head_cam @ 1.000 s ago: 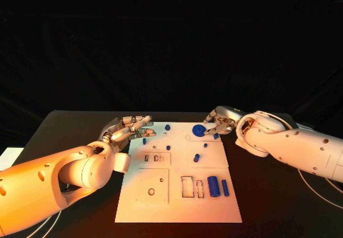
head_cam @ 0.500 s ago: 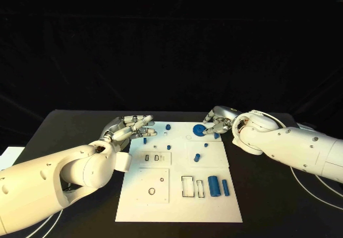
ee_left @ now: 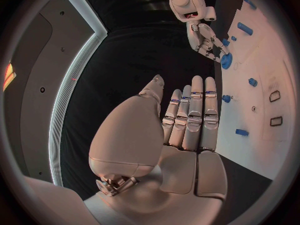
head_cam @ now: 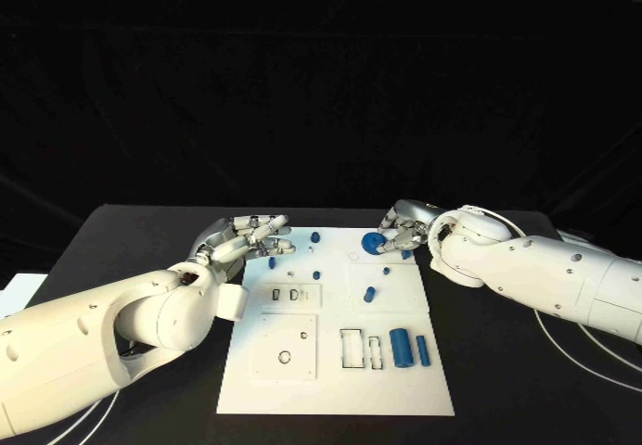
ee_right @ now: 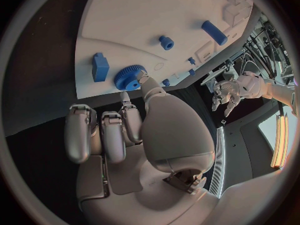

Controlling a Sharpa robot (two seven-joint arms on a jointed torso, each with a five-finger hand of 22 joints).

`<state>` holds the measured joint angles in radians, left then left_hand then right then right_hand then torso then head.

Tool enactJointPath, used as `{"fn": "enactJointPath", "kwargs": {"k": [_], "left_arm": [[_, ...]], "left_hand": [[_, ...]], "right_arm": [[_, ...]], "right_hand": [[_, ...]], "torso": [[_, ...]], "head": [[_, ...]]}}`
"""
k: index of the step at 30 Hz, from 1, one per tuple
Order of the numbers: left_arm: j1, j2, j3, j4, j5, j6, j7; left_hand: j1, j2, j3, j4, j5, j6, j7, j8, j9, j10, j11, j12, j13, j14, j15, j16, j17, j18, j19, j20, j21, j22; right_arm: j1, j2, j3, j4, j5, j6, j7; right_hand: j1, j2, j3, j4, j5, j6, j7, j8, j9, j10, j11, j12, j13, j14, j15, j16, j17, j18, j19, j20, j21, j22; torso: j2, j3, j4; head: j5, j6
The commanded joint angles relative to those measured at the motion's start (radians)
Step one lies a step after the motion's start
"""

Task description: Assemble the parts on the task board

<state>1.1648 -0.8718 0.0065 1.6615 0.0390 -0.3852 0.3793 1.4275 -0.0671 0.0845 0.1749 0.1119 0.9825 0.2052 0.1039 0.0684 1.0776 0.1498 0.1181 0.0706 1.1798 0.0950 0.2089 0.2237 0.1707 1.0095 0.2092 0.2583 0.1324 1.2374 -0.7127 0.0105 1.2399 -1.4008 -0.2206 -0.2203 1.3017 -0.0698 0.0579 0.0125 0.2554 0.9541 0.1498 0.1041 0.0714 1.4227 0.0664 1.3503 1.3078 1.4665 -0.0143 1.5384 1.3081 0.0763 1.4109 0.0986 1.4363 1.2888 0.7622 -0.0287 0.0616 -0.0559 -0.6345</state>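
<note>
The right hand (head_cam: 404, 232) is seen at the far right edge of the task board (head_cam: 335, 371), its fingers curled down around the blue gear (head_cam: 372, 244). In the right wrist view the thumb tip (ee_right: 143, 78) is pressed against the toothed rim of the gear (ee_right: 129, 78), which lies on or just above the white plate near its edge; whether the gear is truly pinched or only touched cannot be told. The left hand (head_cam: 249, 238) is held above the board's far left corner, empty, with its fingers (ee_left: 195, 116) laid straight and side by side and the thumb set apart.

The task board is laid in the middle of the black table (head_cam: 134, 232), long side running away from the robot. At its near right, a large blue cylinder (head_cam: 400, 349) and a slimmer blue bar (head_cam: 421, 349) are laid side by side, just right of two rectangular slots (head_cam: 351, 349). A short blue peg (head_cam: 368, 295) is seen at mid-board. Smaller blue pieces are scattered toward the far end: one (head_cam: 314, 237) near the far edge, one (head_cam: 315, 274) left of centre, one (head_cam: 385, 272) right of centre. A small blue block (ee_right: 100, 66) is shown beside the gear in the right wrist view.
</note>
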Motion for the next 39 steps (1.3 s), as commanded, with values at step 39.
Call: {"fn": "enactJointPath", "kwargs": {"k": [39], "left_arm": [[0.001,0.004,0.001,0.000,0.002,0.023,0.002]], "left_hand": [[-0.004,0.009,-0.001,-0.010,-0.003,-0.001,0.002,-0.007,-0.001,-0.001,0.002,-0.007,-0.001,0.002,0.003,-0.006,0.005,0.010,0.005,-0.001,-0.006,-0.002]], "right_arm": [[0.000,0.040,0.000,-0.018,-0.132,-0.014,-0.015]], "right_hand": [[0.100,0.090,0.083,-0.048,-0.156,0.127,-0.035,0.061,0.024,0.029,-0.033,0.044,0.083,0.094,-0.020,0.011,0.214,-0.022,0.020,-0.020,0.020,0.029]], "torso": [[0.000,0.0012,-0.0011]], "head": [[0.003,-0.007]]}}
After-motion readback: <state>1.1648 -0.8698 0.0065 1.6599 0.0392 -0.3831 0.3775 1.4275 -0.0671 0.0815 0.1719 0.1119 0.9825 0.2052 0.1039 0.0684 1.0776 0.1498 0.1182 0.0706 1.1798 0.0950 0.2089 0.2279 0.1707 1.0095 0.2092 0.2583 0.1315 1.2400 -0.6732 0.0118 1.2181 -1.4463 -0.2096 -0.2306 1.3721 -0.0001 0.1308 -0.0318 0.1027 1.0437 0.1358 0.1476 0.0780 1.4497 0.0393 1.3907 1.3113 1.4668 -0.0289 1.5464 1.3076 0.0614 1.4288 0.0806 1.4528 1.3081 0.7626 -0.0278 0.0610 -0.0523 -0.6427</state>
